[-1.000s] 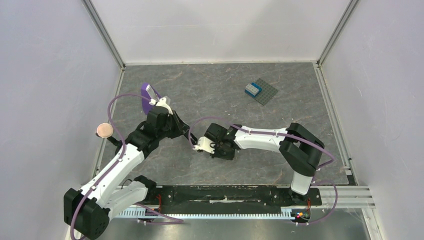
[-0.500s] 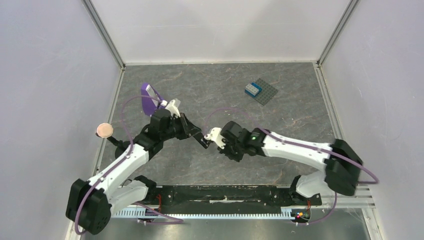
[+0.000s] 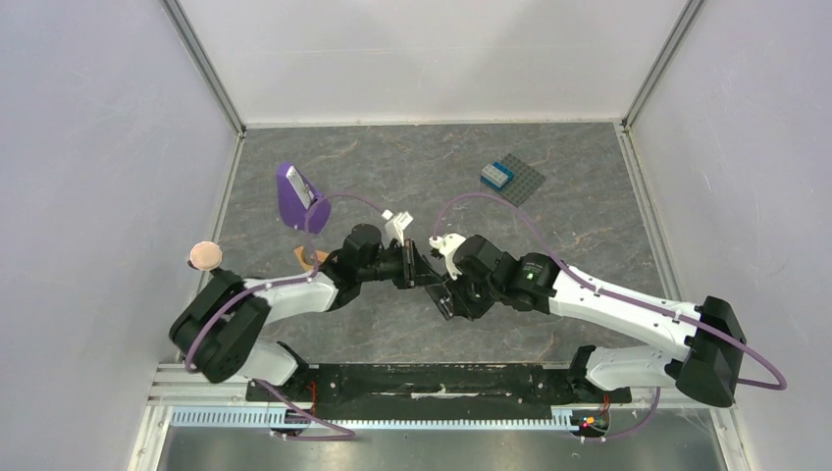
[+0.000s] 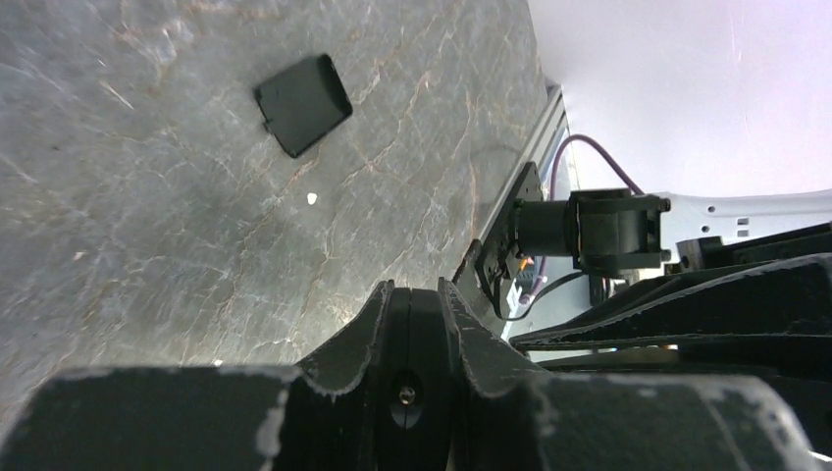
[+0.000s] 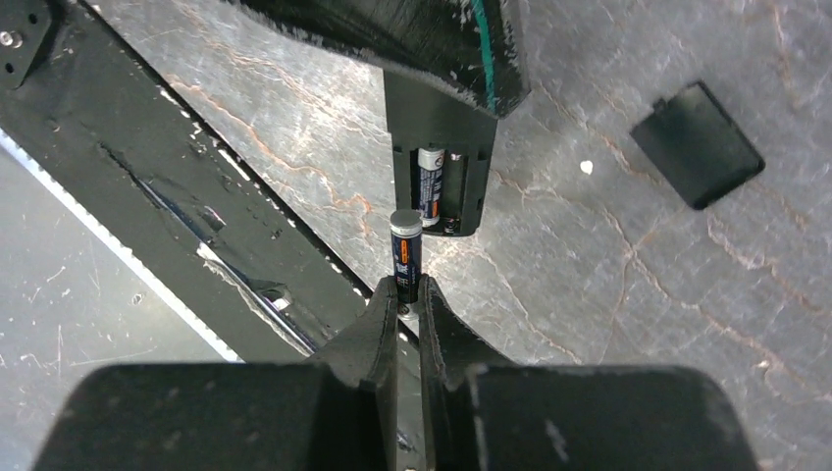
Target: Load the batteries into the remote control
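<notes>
My left gripper (image 4: 412,294) is shut on the remote control (image 4: 412,353), a slim black bar seen edge-on between its fingers. In the right wrist view the remote's end (image 5: 471,137) faces me with its compartment open. One battery (image 5: 429,182) lies in the left slot and the slot beside it looks empty. My right gripper (image 5: 407,289) is shut on the second battery (image 5: 405,250), whose silvery end is just short of the compartment. In the top view the left gripper (image 3: 410,265) and the right gripper (image 3: 439,278) meet tip to tip mid-table.
The loose black battery cover (image 5: 697,144) lies flat on the table, also in the left wrist view (image 4: 302,90). A purple object (image 3: 294,194), orange-brown wooden pieces (image 3: 304,257) and a round disc (image 3: 204,255) are at left. A grey baseplate (image 3: 525,182) with blue brick (image 3: 496,176) is at the back, a little right of centre.
The left arm has swung in towards the middle. The left gripper carried the remote to the right. The right gripper brought its battery up to the remote's open end.
</notes>
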`<move>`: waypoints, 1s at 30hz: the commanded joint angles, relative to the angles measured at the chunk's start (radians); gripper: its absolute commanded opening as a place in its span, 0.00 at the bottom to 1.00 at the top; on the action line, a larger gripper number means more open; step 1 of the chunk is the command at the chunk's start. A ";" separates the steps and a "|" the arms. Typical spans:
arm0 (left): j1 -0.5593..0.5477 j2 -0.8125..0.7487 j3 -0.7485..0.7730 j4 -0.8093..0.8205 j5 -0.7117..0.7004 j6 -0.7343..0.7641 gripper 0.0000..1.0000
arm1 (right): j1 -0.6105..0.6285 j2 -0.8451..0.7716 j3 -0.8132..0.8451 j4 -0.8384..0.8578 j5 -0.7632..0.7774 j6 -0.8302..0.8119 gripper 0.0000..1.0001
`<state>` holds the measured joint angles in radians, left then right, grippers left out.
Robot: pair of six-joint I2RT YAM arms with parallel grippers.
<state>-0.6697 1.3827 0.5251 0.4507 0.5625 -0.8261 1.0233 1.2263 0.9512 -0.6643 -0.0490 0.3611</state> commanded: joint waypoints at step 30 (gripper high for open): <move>-0.041 0.485 -0.061 0.531 0.096 -0.281 0.02 | -0.001 0.216 -0.097 0.069 0.072 0.169 0.12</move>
<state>-0.7048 1.8500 0.4793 0.9085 0.6590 -1.0718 1.0233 1.4227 0.8436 -0.6418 0.0235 0.5205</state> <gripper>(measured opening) 0.235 0.121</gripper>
